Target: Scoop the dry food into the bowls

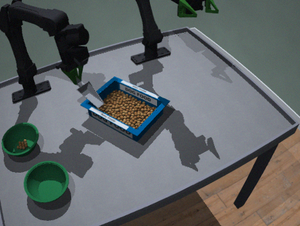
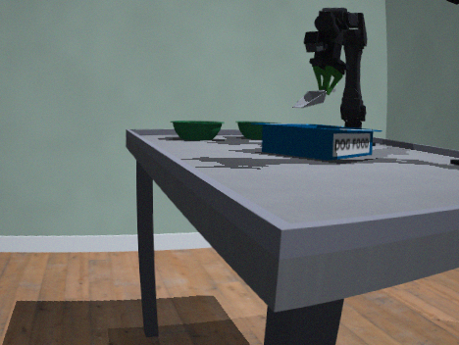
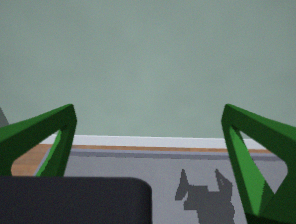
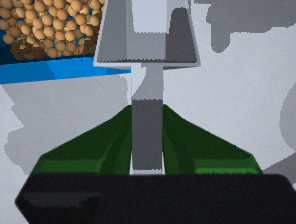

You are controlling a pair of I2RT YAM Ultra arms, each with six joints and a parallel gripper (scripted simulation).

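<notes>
My right gripper [image 1: 77, 81] [image 2: 326, 91] [image 4: 147, 112] is shut on the handle of the grey scoop [image 1: 91, 95] [image 2: 311, 99] [image 4: 148, 47]. The scoop hangs above the near-left corner of the blue box [image 1: 150, 123] [image 2: 299, 142] [image 4: 65, 71], tilted tip down, and its pan looks empty. The box stands flat, with many brown food pieces [image 1: 128, 107] [image 4: 55, 25]. One green bowl [image 1: 20, 152] [image 2: 250, 130] holds a small cluster of pieces. The other green bowl [image 1: 50, 191] [image 2: 197, 131], nearer the front edge, looks empty in the top view. My left gripper [image 1: 199, 9] [image 3: 149, 112] is open, high up.
The table [image 1: 205, 106] [image 2: 373, 191] has a raised rim. The left arm's base [image 1: 150, 56] stands behind the box and the right arm's base [image 1: 32, 91] behind the bowls. The left gripper is far from box and bowls.
</notes>
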